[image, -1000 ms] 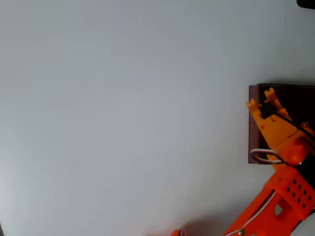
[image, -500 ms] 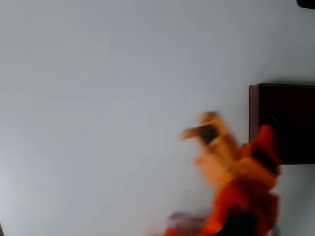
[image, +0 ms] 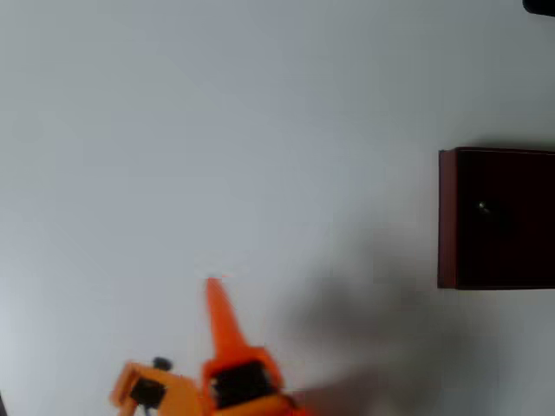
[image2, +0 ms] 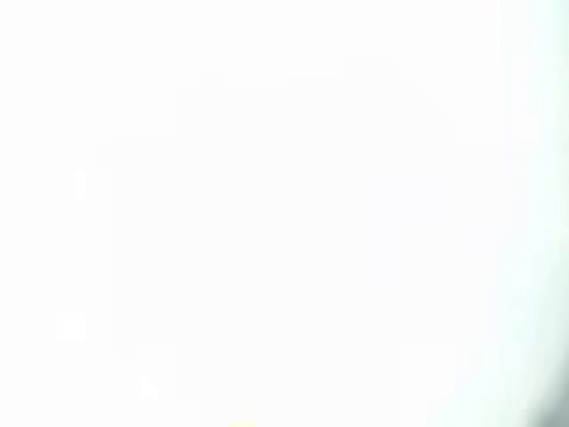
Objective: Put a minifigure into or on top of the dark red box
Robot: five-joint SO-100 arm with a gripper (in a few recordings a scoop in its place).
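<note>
While hand sits bottom edge, dark red box well apart

I find no readable text, label, brand or number anywhere around me. The dark red box carries no lettering that I can make out, though my wrist view is perhaps too washed out to tell.

Pale grey-white table, bare and smooth, small black object at top right corner
</note>
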